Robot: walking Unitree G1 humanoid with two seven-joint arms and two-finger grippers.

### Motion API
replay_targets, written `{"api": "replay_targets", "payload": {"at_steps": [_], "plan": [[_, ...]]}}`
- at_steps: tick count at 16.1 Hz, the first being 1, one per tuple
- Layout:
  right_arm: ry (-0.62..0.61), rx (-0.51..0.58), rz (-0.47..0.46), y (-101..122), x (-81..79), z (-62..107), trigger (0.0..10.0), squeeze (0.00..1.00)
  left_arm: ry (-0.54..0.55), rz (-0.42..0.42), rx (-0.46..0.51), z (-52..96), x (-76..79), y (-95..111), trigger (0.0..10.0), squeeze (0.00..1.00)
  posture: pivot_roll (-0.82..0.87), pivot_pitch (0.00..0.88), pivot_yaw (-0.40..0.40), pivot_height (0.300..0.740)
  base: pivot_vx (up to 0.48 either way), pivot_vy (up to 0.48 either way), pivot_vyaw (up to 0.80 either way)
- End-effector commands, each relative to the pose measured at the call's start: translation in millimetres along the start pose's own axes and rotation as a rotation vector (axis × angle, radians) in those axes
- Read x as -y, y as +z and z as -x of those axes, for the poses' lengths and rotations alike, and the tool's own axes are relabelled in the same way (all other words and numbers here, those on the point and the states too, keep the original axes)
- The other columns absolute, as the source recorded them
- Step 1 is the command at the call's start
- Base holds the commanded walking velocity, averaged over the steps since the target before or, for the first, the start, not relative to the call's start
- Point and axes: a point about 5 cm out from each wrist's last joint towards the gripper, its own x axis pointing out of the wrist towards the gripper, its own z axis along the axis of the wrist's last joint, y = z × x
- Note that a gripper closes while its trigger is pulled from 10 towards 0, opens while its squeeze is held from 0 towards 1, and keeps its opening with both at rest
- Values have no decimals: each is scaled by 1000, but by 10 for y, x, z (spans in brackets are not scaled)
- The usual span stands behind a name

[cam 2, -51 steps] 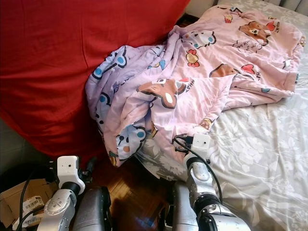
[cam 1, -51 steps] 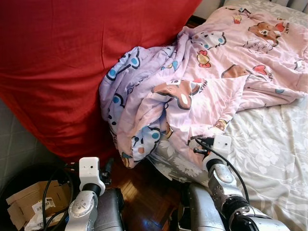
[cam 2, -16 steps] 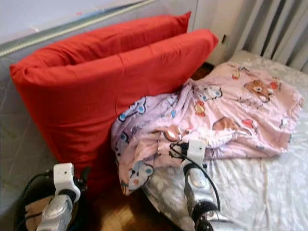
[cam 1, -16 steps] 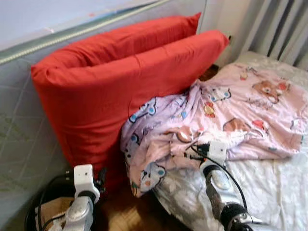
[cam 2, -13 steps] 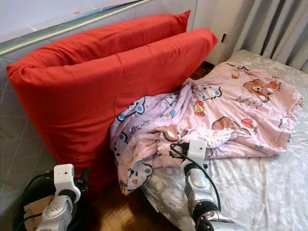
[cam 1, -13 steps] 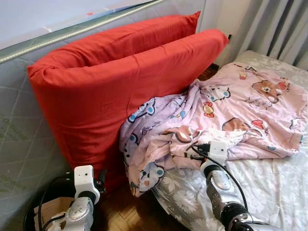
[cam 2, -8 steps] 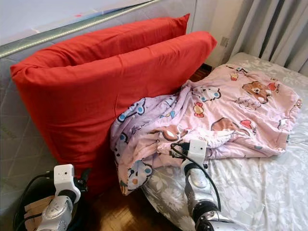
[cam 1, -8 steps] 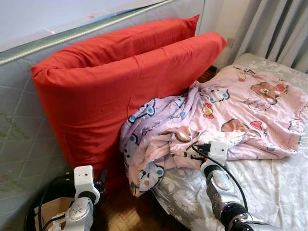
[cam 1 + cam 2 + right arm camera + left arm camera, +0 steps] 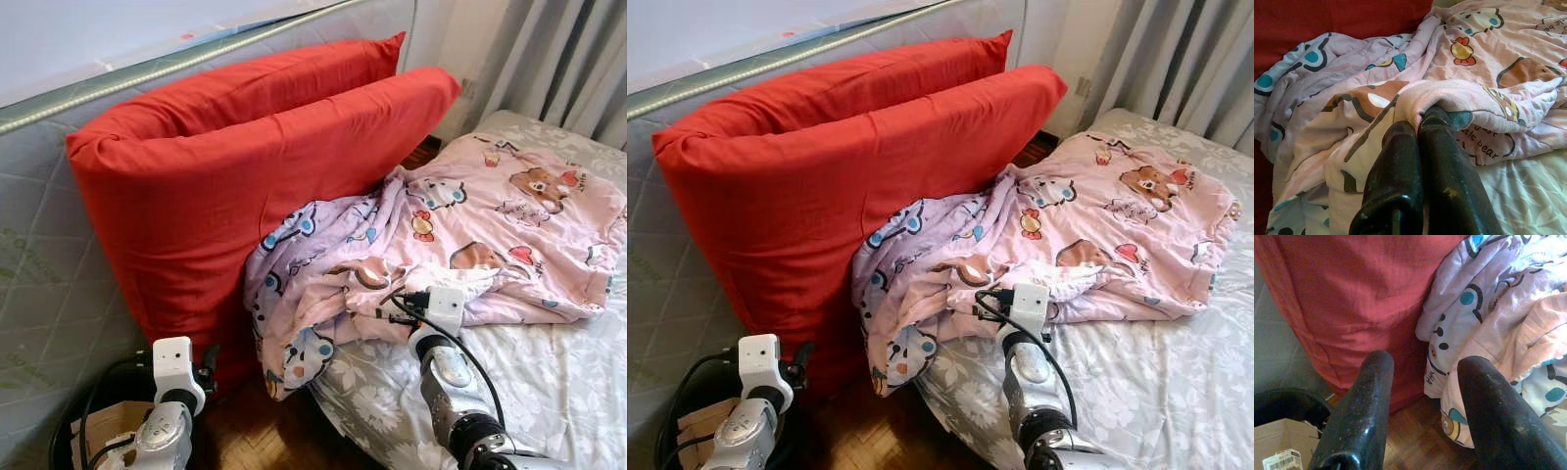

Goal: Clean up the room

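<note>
A pink cartoon-print blanket (image 9: pixel 470 215) lies crumpled on the bed, one end spilling over the edge against a big folded red cushion (image 9: pixel 245 166). My right gripper (image 9: pixel 1420 120) is shut on a fold of this blanket near the bed's edge, the cloth bunched over its fingertips. The right arm (image 9: pixel 441 362) reaches up from below. My left gripper (image 9: pixel 1420 362) is open and holds nothing, low down by the floor, facing the foot of the red cushion and the hanging blanket end. The left arm (image 9: pixel 171 367) is at the lower left.
The bed has a grey floral sheet (image 9: pixel 549 372). The red cushion leans upright on a quilted grey mattress (image 9: pixel 49 294). A black bin with cardboard (image 9: pixel 1278 431) stands by my left arm on the wooden floor (image 9: pixel 255 441). Grey curtains (image 9: pixel 558 59) hang behind the bed.
Since 3.2 s ago the camera has risen and pulled back, so the folded red cushion shows whole. Over the last second the view barely shifts. My right gripper keeps its hold on the blanket.
</note>
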Motion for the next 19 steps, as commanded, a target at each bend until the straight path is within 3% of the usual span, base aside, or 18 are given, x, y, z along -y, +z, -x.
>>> {"api": "replay_targets", "payload": {"at_steps": [1,6,19], "plan": [[-8,-3,0,-10,17,5,10000,0,-5,1,-15,11,10,-34,10000,0,71,64,-53,740,0,0,0],[-34,-9,-2,-31,61,17,10000,0,-13,-4,-10,6,30,-28,10000,0,75,43,-51,740,0,0,0],[-38,3,9,-2,53,6,10000,0,6,8,-7,-9,17,-11,10000,0,68,61,-55,740,0,-293,0]]}}
